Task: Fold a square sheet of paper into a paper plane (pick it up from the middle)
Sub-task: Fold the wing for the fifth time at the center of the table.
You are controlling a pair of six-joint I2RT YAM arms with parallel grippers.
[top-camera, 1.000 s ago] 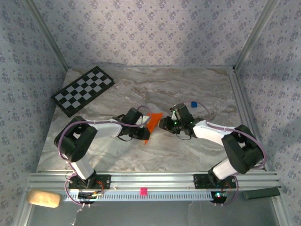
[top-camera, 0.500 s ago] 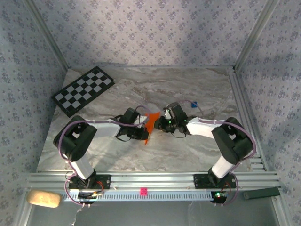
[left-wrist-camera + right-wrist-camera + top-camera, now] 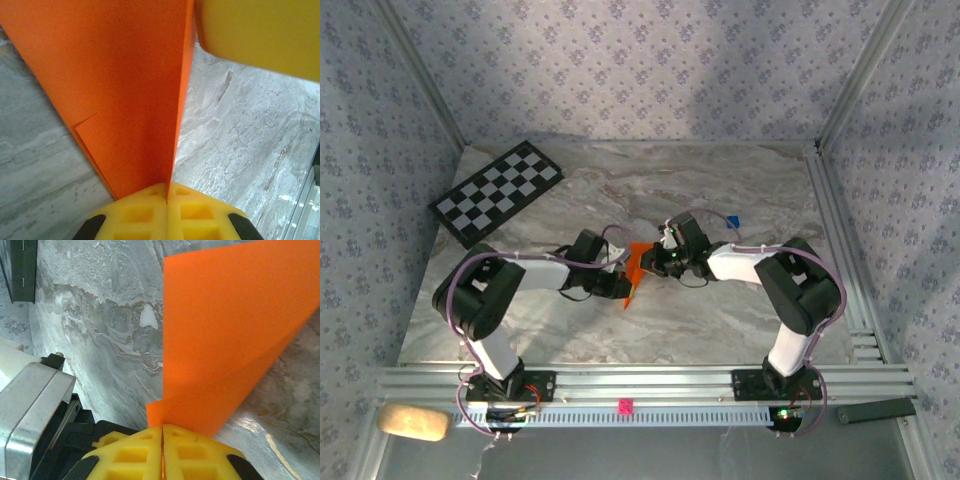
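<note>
The left fingers (image 3: 145,210) are pressed together on the folded edge of the orange paper (image 3: 125,90), and the right fingers (image 3: 140,452) are likewise clamped tight on one of its corners. The paper is held between both arms at the centre of the frame over the marble counter (image 3: 720,320), with a checkerboard (image 3: 498,190) at upper left

Soft, even overhead light, mild glare on the marble tabletop (image 3: 248,424), slightly soft-focus wrist close-ups.
</note>
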